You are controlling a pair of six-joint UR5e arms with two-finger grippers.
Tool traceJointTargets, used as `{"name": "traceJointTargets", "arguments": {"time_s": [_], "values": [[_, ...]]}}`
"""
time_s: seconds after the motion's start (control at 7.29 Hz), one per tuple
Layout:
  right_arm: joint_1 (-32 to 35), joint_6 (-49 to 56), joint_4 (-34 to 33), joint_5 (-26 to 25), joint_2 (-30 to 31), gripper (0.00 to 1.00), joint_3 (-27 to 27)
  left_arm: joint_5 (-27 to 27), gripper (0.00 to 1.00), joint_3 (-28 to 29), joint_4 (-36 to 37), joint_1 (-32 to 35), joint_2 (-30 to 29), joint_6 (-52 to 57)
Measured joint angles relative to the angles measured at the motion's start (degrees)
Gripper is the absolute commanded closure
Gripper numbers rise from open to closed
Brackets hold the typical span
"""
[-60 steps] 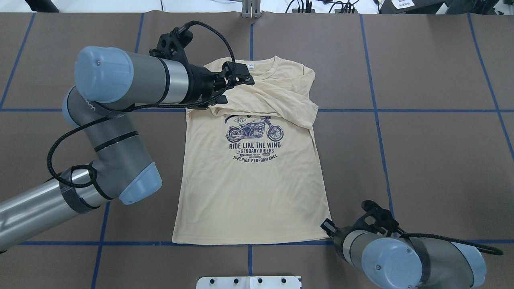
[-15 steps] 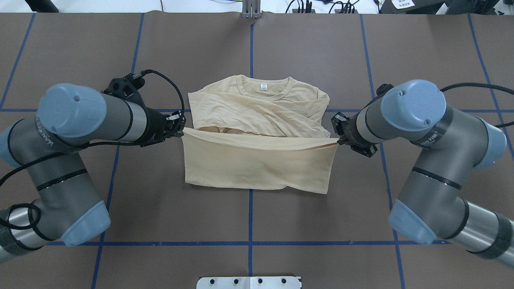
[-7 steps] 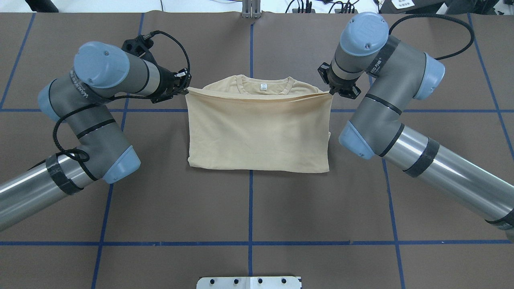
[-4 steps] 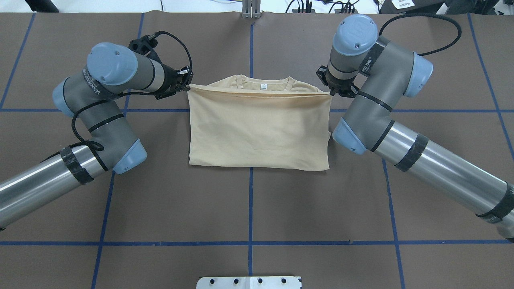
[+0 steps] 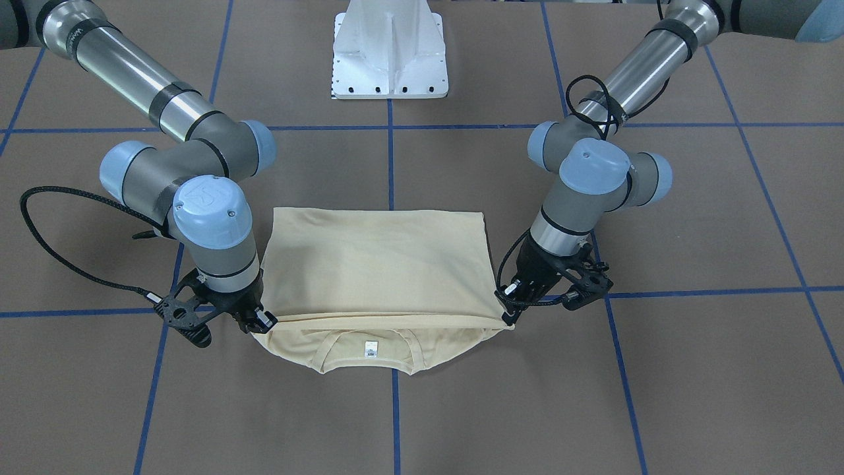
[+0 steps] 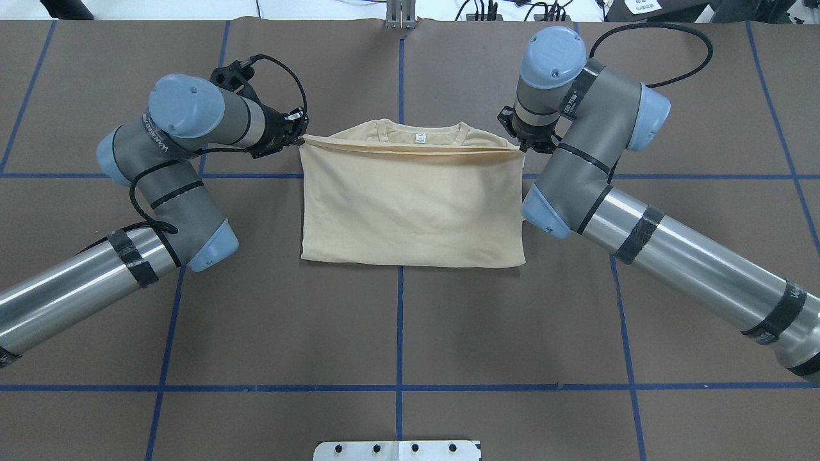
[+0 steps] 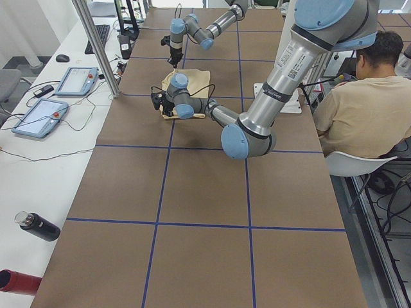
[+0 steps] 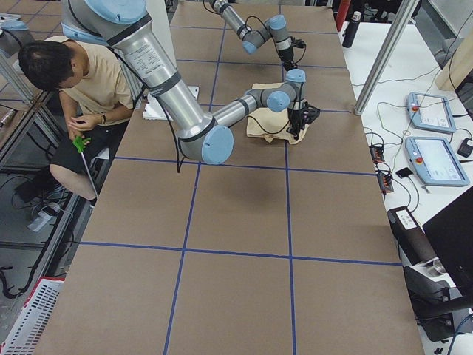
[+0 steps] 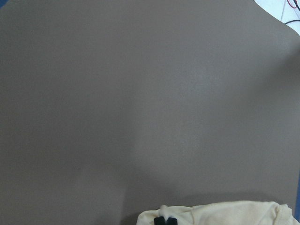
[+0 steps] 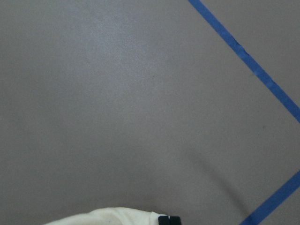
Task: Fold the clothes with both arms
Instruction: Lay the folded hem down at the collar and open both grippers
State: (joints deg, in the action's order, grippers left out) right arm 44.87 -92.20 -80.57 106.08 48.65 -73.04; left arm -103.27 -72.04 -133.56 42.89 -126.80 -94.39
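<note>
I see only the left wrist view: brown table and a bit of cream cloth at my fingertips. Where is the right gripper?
Observer: The right gripper pinches the opposite corner of the same folded edge of the shirt.
Operator: Does that edge cover the collar?
Observer: No, the ribbed neckline and its white tag show beyond it.
Operator: Does any print show on top?
Observer: No, only plain cream cloth faces up.

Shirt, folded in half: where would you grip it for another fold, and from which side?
Probably the two corners of the shirt's folded edge nearest the robot, one gripper from each outer side. That edge lies straight and flat on the table, corners free; left gripper and right gripper pinch the far corners.
</note>
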Motion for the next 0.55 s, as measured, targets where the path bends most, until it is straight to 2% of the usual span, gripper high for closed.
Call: {"name": "traceJointTargets", "arguments": {"time_s": [0.14,0.27,0.41,0.55], "values": [[0.0,0.0,0.5,0.0,0.0,0.79,0.5,0.0,0.85,0.6,-0.2,0.0,-0.3,0.0],[0.0,0.0,0.8,0.0,-0.1,0.49,0.8,0.0,0.8,0.9,-0.3,0.0,-0.5,0.0],[0.0,0.0,0.9,0.0,-0.4,0.37,1.2,0.0,0.77,1.0,-0.4,0.0,-0.7,0.0],[-0.1,-0.1,1.3,0.0,-1.5,0.34,2.4,0.0,0.74,1.1,-0.5,0.0,-0.7,0.0]]}}
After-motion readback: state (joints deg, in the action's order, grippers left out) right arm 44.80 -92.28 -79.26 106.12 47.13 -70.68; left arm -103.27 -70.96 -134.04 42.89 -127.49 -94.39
